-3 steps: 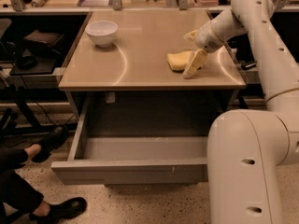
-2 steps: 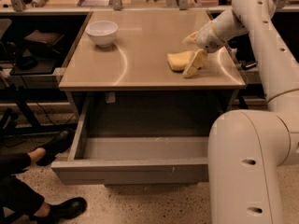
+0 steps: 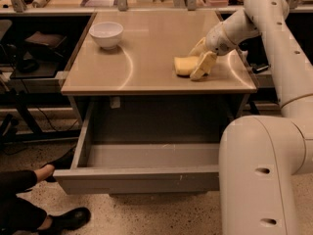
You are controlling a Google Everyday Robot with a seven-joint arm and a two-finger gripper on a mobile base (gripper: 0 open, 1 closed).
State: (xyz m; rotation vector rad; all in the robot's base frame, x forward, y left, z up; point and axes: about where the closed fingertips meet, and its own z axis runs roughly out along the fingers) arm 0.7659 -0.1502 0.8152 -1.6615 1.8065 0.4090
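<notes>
We see the gripper (image 3: pixel 196 63) low over the right side of the table (image 3: pixel 146 77), its fingers (image 3: pixel 203 65) spread astride the right end of the yellow sponge (image 3: pixel 184 65). A white bowl (image 3: pixel 106 34) stands well apart at the far left. Below, the drawer (image 3: pixel 142 179) hangs open; someone's shoe (image 3: pixel 68 218) rests beside it.

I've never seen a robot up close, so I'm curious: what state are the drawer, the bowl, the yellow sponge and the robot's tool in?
Drawer: pulled wide open under the table.
Bowl: upright, on the table's back left corner.
Sponge: lying flat on the table's right side, between the tool's fingers.
Tool: down at table level, against the sponge's right end.
</notes>
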